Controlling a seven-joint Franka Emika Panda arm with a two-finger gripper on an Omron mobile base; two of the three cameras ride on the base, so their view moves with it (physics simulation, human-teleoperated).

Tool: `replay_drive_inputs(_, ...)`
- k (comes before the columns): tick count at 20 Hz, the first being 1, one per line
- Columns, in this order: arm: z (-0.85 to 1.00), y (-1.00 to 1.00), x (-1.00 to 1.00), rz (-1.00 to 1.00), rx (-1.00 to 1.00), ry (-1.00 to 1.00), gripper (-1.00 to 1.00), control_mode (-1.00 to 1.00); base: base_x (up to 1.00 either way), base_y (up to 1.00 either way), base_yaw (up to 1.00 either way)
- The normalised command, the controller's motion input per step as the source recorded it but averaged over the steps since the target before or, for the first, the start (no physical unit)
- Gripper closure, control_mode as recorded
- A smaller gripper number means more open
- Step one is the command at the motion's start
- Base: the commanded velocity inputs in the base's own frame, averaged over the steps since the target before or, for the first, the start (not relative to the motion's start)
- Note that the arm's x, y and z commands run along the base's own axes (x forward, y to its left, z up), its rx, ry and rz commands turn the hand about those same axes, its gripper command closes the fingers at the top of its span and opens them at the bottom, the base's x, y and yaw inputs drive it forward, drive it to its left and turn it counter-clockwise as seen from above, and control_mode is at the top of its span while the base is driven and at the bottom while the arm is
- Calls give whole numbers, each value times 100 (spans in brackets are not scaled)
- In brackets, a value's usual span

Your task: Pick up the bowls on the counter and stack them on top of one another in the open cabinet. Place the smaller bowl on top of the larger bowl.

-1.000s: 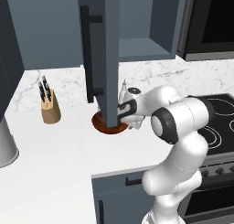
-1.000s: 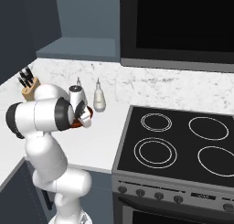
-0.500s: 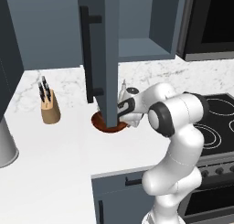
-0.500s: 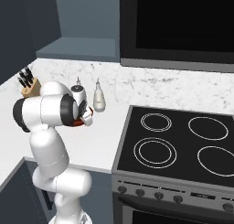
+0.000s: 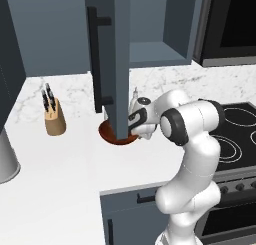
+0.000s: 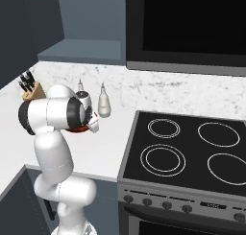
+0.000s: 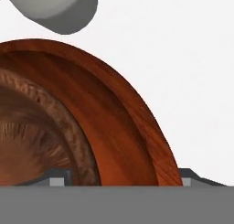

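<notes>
Open cabinet door [image 5: 114, 64] hanging down mid-frame in the left base view, right over the work spot. Below it on the marble counter [image 5: 70, 174], larger bowl [image 7: 123, 127] filling the hand view's lower left. Gripper [image 7: 123, 176] straddling its rim, tips spread either side, not clamped. Thin grab on a glossy rim, so probably slips or tips. Could clip that door on the lift too.

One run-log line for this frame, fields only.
phase: grasp approach | gripper: straddling rim of larger bowl, not clearly shut | bowl: on counter beneath cabinet door | smaller bowl: nested in larger bowl | stack: not in cabinet
</notes>
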Motion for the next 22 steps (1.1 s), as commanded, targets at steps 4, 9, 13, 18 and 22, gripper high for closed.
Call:
replay_drive_inputs(4,-4,4,0,0,-1,0,100,-100,0,0,0)
replay_drive_inputs(9,3,0,-39,0,0,0,100,-100,0,0,0)
replay_drive_inputs(13,63,-2,-79,-3,2,-9,100,-100,0,0,0)
replay_drive_inputs(18,100,-13,-93,-6,7,-21,100,-100,0,0,0)
replay_drive_inputs(22,100,-35,-96,-9,10,-30,100,-100,0,0,0)
